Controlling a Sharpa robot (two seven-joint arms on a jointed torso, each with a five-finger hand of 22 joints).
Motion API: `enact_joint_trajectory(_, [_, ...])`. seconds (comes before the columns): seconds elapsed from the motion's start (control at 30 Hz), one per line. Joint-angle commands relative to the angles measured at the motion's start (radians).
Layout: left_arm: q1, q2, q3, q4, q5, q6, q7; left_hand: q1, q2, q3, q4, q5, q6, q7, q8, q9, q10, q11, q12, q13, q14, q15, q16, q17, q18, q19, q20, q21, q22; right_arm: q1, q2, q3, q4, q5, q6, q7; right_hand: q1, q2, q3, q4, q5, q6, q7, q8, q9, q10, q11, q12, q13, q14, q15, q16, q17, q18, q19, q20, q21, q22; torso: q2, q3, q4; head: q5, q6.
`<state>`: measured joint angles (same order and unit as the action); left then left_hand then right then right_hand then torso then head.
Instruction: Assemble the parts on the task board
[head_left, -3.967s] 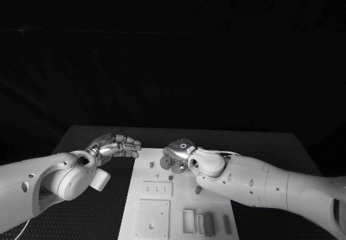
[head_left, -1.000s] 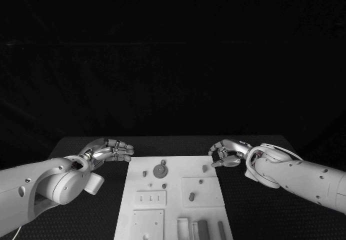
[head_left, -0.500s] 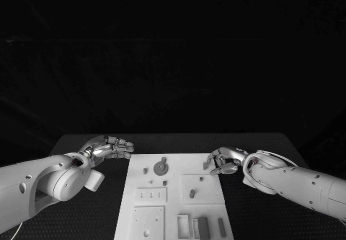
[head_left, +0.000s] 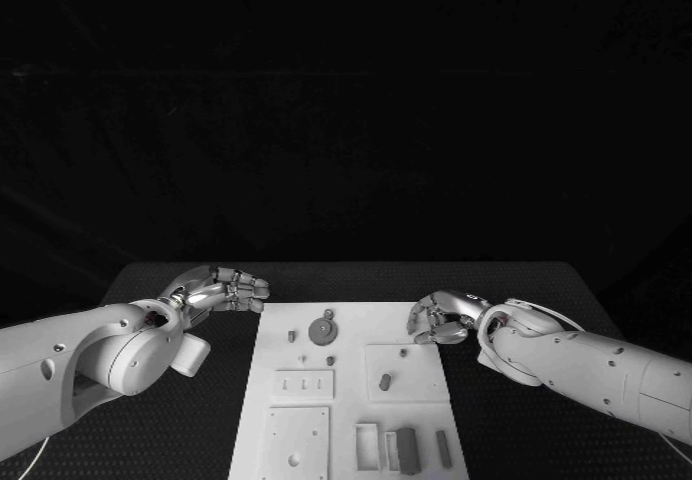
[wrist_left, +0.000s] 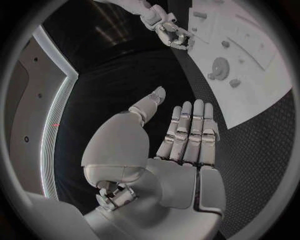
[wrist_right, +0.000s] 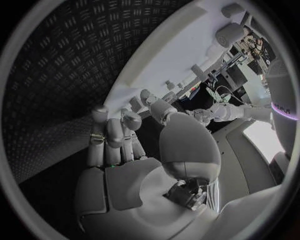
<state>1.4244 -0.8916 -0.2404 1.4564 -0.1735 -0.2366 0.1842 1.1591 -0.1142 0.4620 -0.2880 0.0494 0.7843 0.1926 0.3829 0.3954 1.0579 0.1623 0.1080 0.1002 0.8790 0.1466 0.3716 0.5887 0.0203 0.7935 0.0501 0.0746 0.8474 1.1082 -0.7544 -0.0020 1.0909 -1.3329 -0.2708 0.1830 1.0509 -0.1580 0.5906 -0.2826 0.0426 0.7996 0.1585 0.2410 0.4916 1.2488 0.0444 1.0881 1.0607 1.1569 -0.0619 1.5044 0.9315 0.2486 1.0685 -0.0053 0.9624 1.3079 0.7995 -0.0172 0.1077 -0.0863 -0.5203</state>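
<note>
Head view: the task board (head_left: 418, 330) lies mid-table, parts (head_left: 323, 331) near its far edge. Right hand (head_left: 440, 318) hovers at the board's right far corner, left hand (head_left: 219, 290) off its left; both released, grasping nothing. Best approach the next part slowly from above

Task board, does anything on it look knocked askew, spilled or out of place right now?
Nothing stands out. The task board lies flat and square on the black table, with its small parts seated on it, including the round gear. The left hand and right hand sit beside its far corners, holding nothing.
</note>
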Motion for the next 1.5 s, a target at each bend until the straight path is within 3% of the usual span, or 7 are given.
enact_joint_trajectory(0.03, [0.001,0.0,0.001,0.002,-0.005,0.017,0.013,-0.004,0.007,-0.006,0.001,0.002,0.004,0.004,-0.001,-0.002,0.003,0.005,-0.001,-0.001,0.0,0.0,-0.004,0.002,-0.015,-0.001,-0.003,-0.005,-0.002,-0.006,0.011,-0.001,-0.013,-0.011,-0.016,0.0,0.0,0.015,-0.007,-0.001,0.006,-0.004,0.0,0.002,-0.002,-0.002,-0.001,0.007,0.001,0.006,-0.001,0.005,0.003,0.013,0.0,0.002,0.0,0.019,0.0,-0.0015,0.0033,0.0,-0.004])
enact_joint_trajectory(0.27, [0.001,-0.002,0.001,0.003,-0.005,0.018,0.012,-0.004,0.007,-0.006,0.001,0.002,0.004,0.004,-0.001,-0.002,0.003,0.005,-0.001,-0.001,0.0,0.0,-0.005,0.002,-0.015,-0.001,-0.003,-0.005,-0.002,-0.01,0.023,-0.001,-0.022,-0.014,-0.017,0.003,0.005,0.032,-0.007,-0.005,0.006,0.011,-0.002,0.011,0.002,0.001,-0.002,0.009,0.002,0.013,-0.002,0.008,0.012,0.013,0.001,0.001,0.001,0.019,0.001,-0.0016,0.0031,0.002,-0.007])
enact_joint_trajectory(0.6, [0.001,-0.004,0.001,0.004,-0.005,0.02,0.009,-0.005,0.007,-0.006,0.001,0.002,0.004,0.004,-0.001,-0.002,0.003,0.005,-0.002,-0.001,0.0,0.0,-0.005,0.002,-0.015,-0.001,-0.003,-0.005,-0.002,-0.013,0.025,-0.001,-0.02,-0.03,-0.013,0.004,0.005,0.032,-0.008,-0.005,0.006,0.012,-0.002,0.011,0.002,0.001,-0.002,0.009,0.002,0.013,-0.002,0.008,0.012,0.013,0.001,0.001,0.002,0.019,0.0,-0.0007,-0.0007,0.005,-0.011])
enact_joint_trajectory(1.5, [0.001,-0.007,0.001,0.006,-0.006,0.023,0.006,-0.005,0.008,-0.006,0.0,0.002,0.003,0.004,-0.002,-0.003,0.002,0.005,-0.003,-0.001,0.0,0.001,-0.008,0.004,-0.015,-0.002,-0.003,-0.006,-0.003,-0.013,0.028,-0.001,-0.017,-0.041,-0.024,0.004,0.005,0.032,-0.008,-0.005,0.006,0.012,-0.002,0.011,0.002,0.001,-0.002,0.009,0.002,0.013,-0.002,0.008,0.012,0.013,0.001,0.001,0.002,0.019,-0.001,-0.0009,0.0007,0.002,-0.018])
